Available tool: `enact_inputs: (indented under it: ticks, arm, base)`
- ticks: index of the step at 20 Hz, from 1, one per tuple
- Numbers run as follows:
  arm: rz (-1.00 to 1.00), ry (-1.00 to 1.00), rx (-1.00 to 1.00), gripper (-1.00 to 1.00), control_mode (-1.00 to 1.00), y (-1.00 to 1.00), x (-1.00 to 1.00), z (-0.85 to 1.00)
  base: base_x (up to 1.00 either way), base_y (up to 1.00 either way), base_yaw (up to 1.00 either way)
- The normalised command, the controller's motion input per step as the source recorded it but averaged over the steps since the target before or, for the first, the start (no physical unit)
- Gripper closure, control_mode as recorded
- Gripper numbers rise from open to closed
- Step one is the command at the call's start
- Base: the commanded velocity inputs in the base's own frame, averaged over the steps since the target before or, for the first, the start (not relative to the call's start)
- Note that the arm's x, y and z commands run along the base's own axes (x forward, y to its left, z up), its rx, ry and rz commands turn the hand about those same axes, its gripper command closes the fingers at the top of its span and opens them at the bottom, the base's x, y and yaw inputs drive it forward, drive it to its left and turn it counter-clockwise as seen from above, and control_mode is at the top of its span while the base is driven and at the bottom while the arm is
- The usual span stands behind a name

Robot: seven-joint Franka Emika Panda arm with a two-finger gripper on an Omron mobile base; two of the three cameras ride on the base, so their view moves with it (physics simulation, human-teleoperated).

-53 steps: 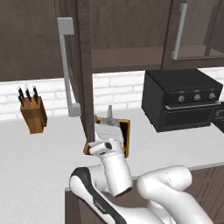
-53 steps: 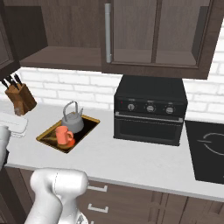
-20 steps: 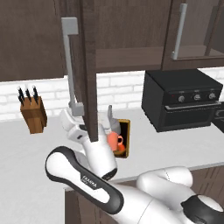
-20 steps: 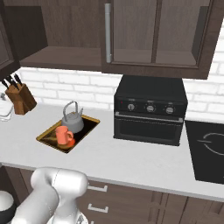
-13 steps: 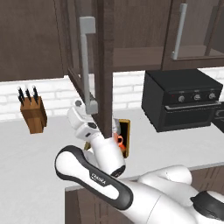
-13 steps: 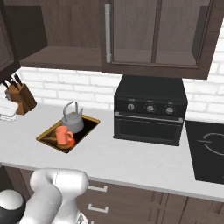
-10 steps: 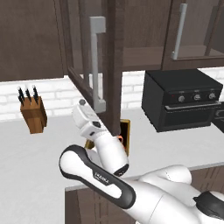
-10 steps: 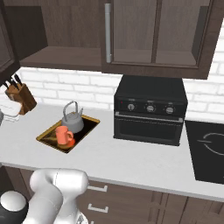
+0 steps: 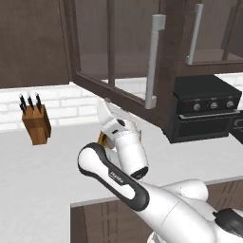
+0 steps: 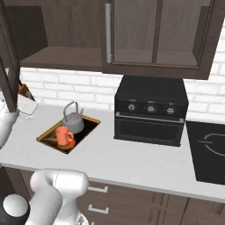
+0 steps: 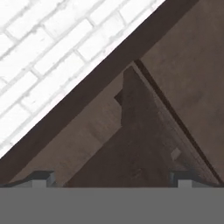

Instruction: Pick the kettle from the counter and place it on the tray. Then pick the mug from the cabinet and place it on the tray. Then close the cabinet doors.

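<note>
Setting: kitchen with a white brick wall, a pale counter (image 10: 132, 162) over dark wood fronts, a black oven (image 10: 150, 112) at the right.
Tray (image 10: 47, 137): on the counter left of the oven, golden rim, dark inside.
Kettle (image 10: 72, 118): grey, upright at the far side of the tray.
Mug (image 10: 64, 136): orange, on the tray just in front of the kettle.
Cabinet (image 10: 61, 39): on the wall above the tray; shelf bare.
Cabinet doors (image 9: 118, 52): one door swung partly out, its grey bar handle (image 9: 154, 61) above the arm.
Gripper (image 9: 105, 110): raised under that door's lower edge, jaws spread wide, holding nothing.
Knife block (image 9: 36, 122): far left on the counter.
</note>
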Motion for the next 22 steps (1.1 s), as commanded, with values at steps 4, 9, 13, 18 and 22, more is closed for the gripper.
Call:
enact_inputs:
  ticks: [4,9,13,18,22]
  arm:
    - [-0.12,0.16,0.13,-1.00,-1.00,-0.29,0.11,0.93]
    - [-0.11,0.17,0.13,-1.00,-1.00,-0.29,0.16,0.86]
    - [-0.10,0.19,0.09,-1.00,-1.00,-0.21,0.15,0.74]
    - [-0.08,0.19,0.07,-1.00,-1.00,-0.14,0.18,0.65]
    - [-0.07,0.17,0.08,-1.00,-1.00,-0.12,0.44,0.49]
  base:
    - [0.00,0.00,0.00]
    - [0.00,0.00,0.00]
    - [0.00,0.00,0.00]
    - [0.00,0.00,0.00]
    - [0.00,0.00,0.00]
